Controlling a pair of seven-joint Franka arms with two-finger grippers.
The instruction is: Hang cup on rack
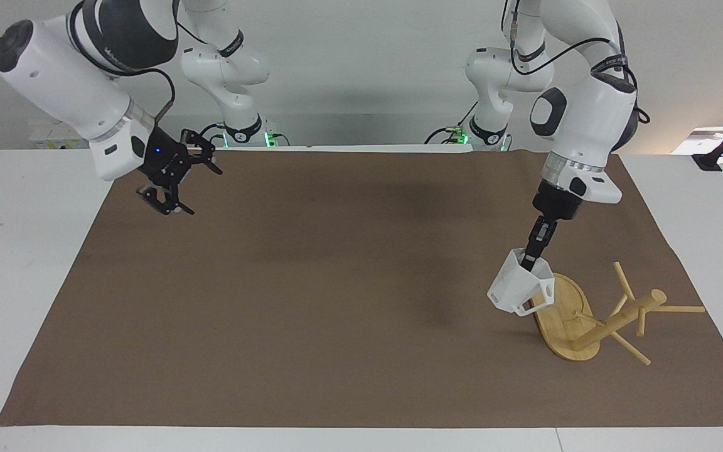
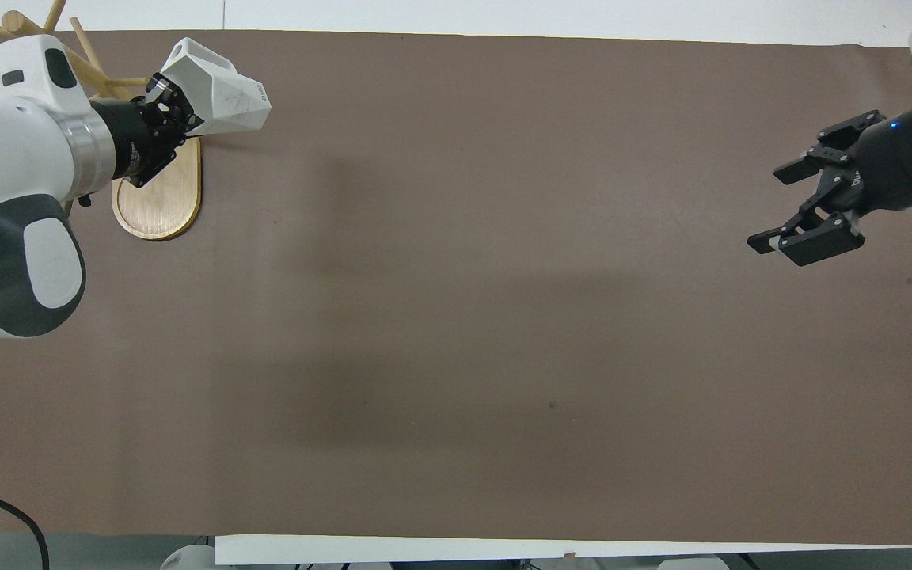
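The left gripper (image 1: 530, 262) pinches the cup (image 1: 519, 289) by its rim, one finger inside and one outside. The cup hangs tilted in the air over the rack (image 1: 594, 314), just above the edge of the base. The rack sits on the brown mat (image 1: 311, 301) at the left arm's end of the table. In the overhead view the cup (image 2: 214, 99) is beside the pegs.

The cup looks hard and light, so one pinch holds it up fine. Its flat sides look smooth and may slip or swing. I think the rim is the right place to hold, because that leaves the handle (image 1: 543, 292) and its hole free for a peg. The pegs look thin, so a bump could tip the rack.

The right gripper (image 1: 173, 182) moves away with its fingers spread wide and nothing in them, over the mat's corner at the right arm's end.
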